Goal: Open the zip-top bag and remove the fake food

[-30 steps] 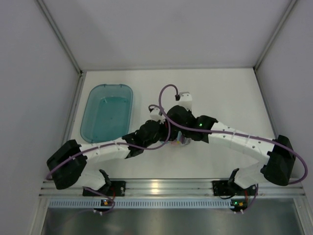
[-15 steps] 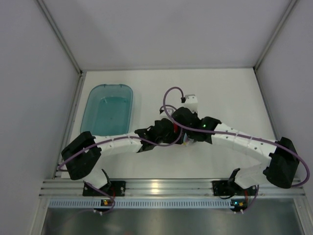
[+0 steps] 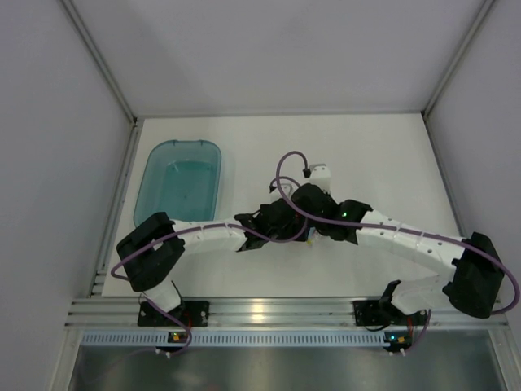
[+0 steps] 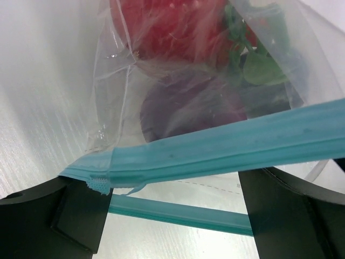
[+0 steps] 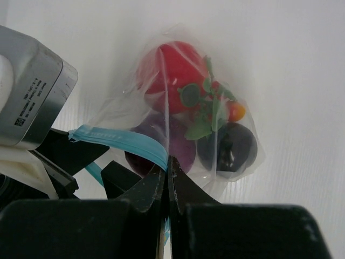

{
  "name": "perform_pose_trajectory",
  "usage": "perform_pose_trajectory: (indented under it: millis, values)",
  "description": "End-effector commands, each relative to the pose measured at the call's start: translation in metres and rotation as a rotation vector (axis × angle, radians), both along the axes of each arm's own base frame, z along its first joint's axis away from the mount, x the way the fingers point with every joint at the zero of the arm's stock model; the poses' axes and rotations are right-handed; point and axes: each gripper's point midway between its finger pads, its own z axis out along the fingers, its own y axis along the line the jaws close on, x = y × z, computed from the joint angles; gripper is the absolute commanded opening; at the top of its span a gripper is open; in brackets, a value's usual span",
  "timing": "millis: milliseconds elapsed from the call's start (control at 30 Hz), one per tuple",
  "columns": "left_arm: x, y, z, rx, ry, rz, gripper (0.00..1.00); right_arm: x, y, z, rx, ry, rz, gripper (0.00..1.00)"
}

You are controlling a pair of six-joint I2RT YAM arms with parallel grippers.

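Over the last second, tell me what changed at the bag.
The left arm moved down and its jaws opened wide, now standing either side of the blue strip of the zip-top bag. The right jaws stayed clamped on that strip; the teal tub did not move.
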Motion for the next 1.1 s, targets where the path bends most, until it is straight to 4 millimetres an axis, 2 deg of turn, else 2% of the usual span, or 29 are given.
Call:
perform_pose_trajectory:
  millis: [0,167,433,600,667,700,733,767,833,867,967,1067]
  values:
    - [0.006,-0.031,0.034,-0.15,-0.058,0.011,0.97,0.002,0.038,0.03,0.23,-0.049,0.068,0.0]
    - [0.012,-0.038,0.038,-0.201,-0.07,0.042,0.96,-0.009,0.046,0.021,0.295,-0.008,0.107,0.0]
    - [0.015,-0.042,0.051,-0.231,-0.111,0.062,0.93,-0.024,0.064,0.026,0.422,0.042,0.185,0.0]
    - [0.01,-0.01,0.064,-0.163,-0.146,0.096,0.9,-0.032,0.082,0.049,0.547,0.046,0.255,0.0]
    - [0.008,-0.001,0.079,-0.165,-0.167,0.1,0.89,-0.039,0.093,0.055,0.607,0.072,0.292,0.0]
    - [0.006,0.006,0.079,-0.137,-0.169,0.099,0.89,-0.043,0.101,0.062,0.659,0.082,0.32,0.0]
    - [0.004,0.013,0.08,-0.114,-0.165,0.097,0.89,-0.044,0.105,0.063,0.678,0.091,0.329,0.0]
    - [0.002,0.018,0.09,-0.118,-0.18,0.093,0.9,-0.046,0.109,0.064,0.699,0.1,0.339,0.0]
    - [-0.003,0.03,0.09,-0.073,-0.171,0.089,0.94,-0.052,0.121,0.069,0.747,0.129,0.38,0.0]
    - [-0.005,0.033,0.096,-0.071,-0.181,0.079,0.95,-0.053,0.123,0.068,0.757,0.139,0.386,0.0]
    - [-0.013,0.04,0.089,-0.024,-0.17,0.027,0.95,-0.053,0.124,0.065,0.766,0.147,0.382,0.0]
    - [-0.023,0.034,0.072,-0.003,-0.125,-0.039,0.95,-0.051,0.118,0.057,0.74,0.141,0.358,0.0]
